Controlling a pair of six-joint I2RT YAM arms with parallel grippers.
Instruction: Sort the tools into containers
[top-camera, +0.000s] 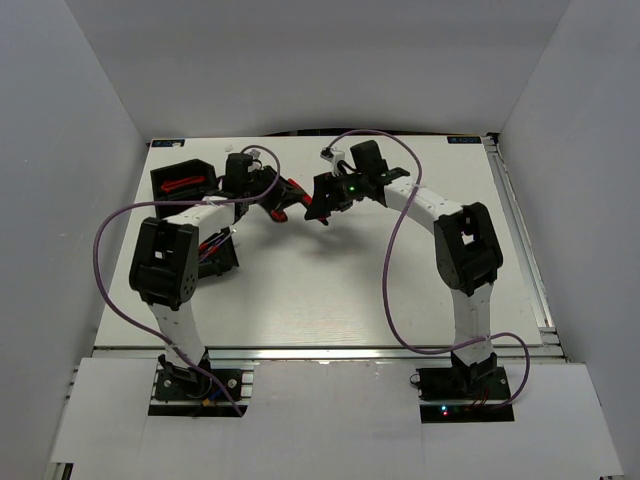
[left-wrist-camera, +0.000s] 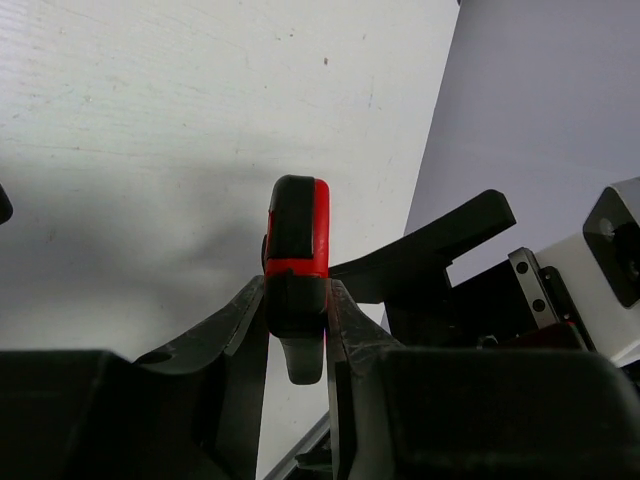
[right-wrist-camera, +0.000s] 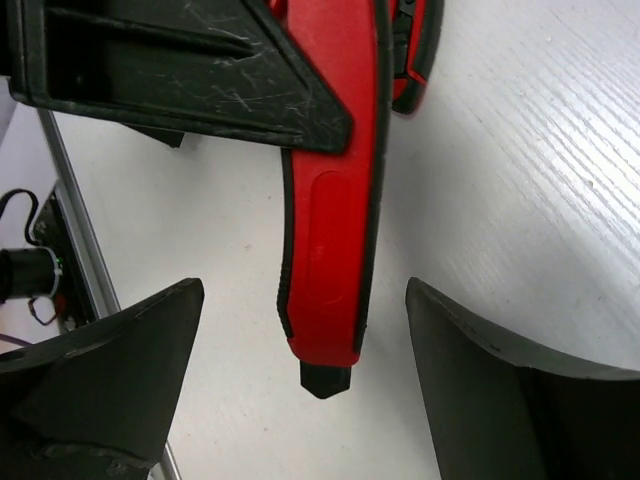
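Nearest to you, the white worktop (top-camera: 330, 290) lies bare between the two arms, and a purple cable (top-camera: 392, 270) hangs in a loop beside the right arm.

A little further on the left, you find the near bin (top-camera: 224, 262). The elbow of the left arm (top-camera: 165, 262) covers most of it. Inside it only some red and blue parts of tools show, and you cannot tell which tools they are.

Further on, in the middle of the worktop, the two hands meet. The left hand (left-wrist-camera: 297, 300) is closed tight on a utility knife, with one finger pressed on each side of a red-and-black handle. In the right wrist view the long red handle of the utility knife points down between the fingers of the right hand (right-wrist-camera: 303, 290). This hand is spread wide, with its fingers (right-wrist-camera: 110, 370) well apart from the handle on both sides, and it grips nothing. In the left wrist view one black finger of the right hand stands just behind the utility knife and hides part of the worktop.

Farthest from you, at the back left, the far bin (top-camera: 168, 172) stands with a red tool (top-camera: 188, 184) inside. The wrist of the left arm is just beside it.
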